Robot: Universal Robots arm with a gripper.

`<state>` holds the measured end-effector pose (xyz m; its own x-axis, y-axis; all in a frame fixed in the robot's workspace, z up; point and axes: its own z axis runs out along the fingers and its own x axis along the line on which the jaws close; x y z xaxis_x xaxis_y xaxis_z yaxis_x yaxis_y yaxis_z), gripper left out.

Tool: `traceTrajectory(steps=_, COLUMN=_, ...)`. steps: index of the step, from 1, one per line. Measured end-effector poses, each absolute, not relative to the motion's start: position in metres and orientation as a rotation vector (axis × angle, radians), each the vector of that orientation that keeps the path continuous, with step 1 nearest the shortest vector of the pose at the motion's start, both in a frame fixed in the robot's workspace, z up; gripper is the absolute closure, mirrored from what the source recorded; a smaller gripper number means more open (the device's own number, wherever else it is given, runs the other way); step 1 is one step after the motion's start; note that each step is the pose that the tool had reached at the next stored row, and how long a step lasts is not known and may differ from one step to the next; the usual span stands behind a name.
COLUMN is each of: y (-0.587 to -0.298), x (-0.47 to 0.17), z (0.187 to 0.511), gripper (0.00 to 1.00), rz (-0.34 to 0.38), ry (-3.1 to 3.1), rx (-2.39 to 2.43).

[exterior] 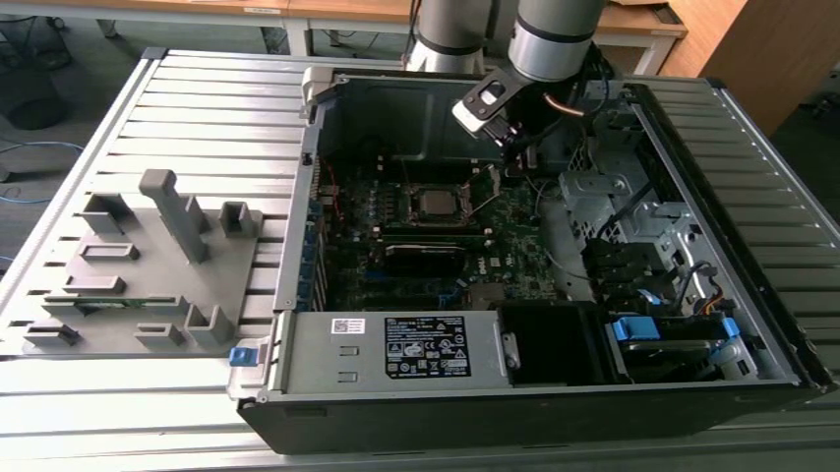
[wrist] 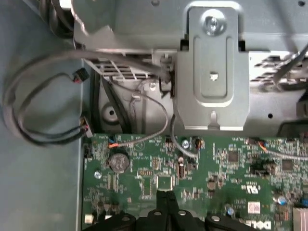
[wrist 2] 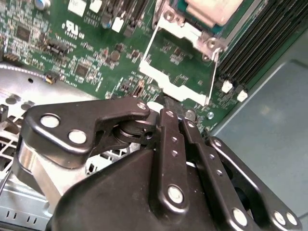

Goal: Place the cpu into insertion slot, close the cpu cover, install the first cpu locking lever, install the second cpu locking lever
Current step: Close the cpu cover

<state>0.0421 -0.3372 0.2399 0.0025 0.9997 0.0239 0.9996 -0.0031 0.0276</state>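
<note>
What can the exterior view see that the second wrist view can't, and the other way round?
Exterior view: the whole open computer case, the grey tray on the exterior view's left and the white-labelled box. Second wrist view: the hand up close, fingers shut. Both: the green board and the grey chip.

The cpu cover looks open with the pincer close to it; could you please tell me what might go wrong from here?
The closed pincer sits at the thin edge of the open cpu cover; it could slip onto the small parts of the circuit board. The cpu lies uncovered, so a knock might shift it. Loose grey cables nearby could snag the arm.
</note>
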Motion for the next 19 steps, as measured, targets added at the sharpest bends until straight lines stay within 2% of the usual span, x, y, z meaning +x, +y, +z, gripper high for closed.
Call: traceTrajectory(steps=19, y=-0.337, x=-0.021, z=0.238, gripper=0.89, rz=0.075, ry=2.208, rx=2.214)
